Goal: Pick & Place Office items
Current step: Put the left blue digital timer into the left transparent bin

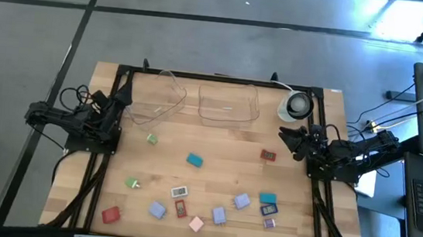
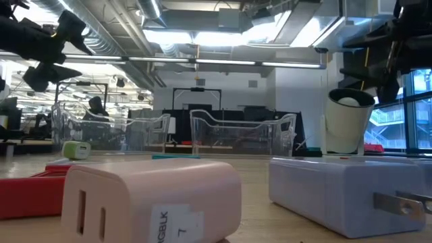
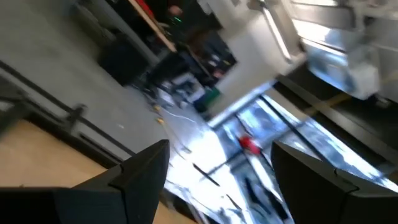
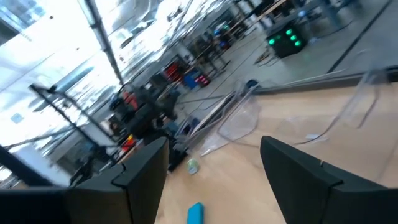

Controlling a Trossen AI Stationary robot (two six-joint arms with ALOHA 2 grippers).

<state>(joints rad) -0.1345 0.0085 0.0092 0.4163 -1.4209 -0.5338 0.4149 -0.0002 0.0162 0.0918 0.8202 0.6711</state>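
The office items lie scattered flat on the near half of the wooden table: a green block [image 1: 152, 138], a teal block [image 1: 195, 160], a red one [image 1: 269, 155], a white one [image 1: 180, 192], a pink one [image 1: 196, 224], lavender ones [image 1: 219, 215] and several more. My left gripper [image 1: 126, 92] hovers open over the table's left edge, raised, next to the left clear tray [image 1: 159, 98]. My right gripper [image 1: 288, 135] hovers open near the right edge, just near of the round white object [image 1: 297, 106]. In the right wrist view, the open fingers [image 4: 214, 144] frame the teal block [image 4: 195, 213].
Two clear plastic trays, the left one and the right one [image 1: 228, 104], stand side by side at the far edge. Black frame rails [image 1: 223, 78] run along the table's sides. In the low view a pink block [image 2: 152, 199] and a lavender block [image 2: 344, 192] sit close to the camera.
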